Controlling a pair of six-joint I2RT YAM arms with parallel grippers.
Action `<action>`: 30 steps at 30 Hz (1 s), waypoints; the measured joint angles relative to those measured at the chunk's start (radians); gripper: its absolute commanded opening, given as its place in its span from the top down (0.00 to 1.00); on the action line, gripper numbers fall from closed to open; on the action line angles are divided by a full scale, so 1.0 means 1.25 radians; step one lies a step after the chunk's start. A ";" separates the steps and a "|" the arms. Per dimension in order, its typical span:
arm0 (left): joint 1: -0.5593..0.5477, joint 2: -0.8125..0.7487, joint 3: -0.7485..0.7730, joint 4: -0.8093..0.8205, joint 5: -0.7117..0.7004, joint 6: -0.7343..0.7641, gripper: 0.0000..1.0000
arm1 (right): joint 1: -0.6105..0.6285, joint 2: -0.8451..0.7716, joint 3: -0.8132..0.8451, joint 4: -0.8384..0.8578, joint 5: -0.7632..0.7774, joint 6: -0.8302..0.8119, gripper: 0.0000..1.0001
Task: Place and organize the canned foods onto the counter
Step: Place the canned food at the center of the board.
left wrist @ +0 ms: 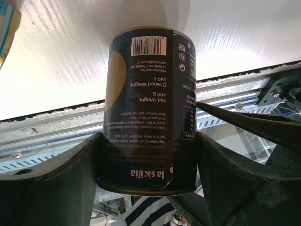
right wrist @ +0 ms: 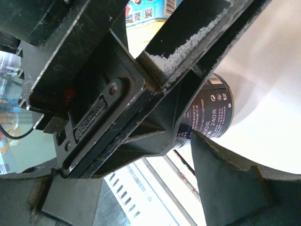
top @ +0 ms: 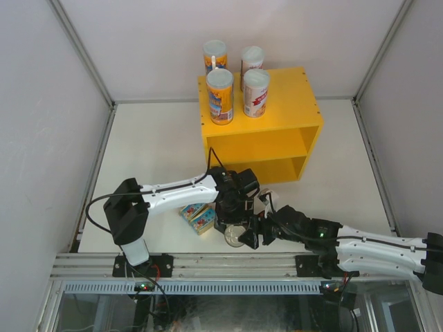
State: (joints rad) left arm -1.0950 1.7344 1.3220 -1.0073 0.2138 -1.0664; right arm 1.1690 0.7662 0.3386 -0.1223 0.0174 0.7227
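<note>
The top external camera sits high behind the arm bases (top: 138, 257), looking down and forward over the whole table (top: 152, 138) to its far edge. The left wrist camera looks along its fingers (left wrist: 56, 183) from very close, facing the table's near edge; the right wrist camera is equally tight. All three share the steel can (top: 235, 237)
</note>
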 measured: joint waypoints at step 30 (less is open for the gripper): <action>0.003 0.025 0.024 0.020 -0.001 -0.012 0.15 | -0.070 -0.031 -0.023 -0.007 -0.057 -0.002 0.29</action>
State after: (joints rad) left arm -1.0908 1.7653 1.3518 -0.9821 0.2127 -1.0813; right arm 1.0813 0.7273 0.3099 -0.1307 -0.0540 0.7208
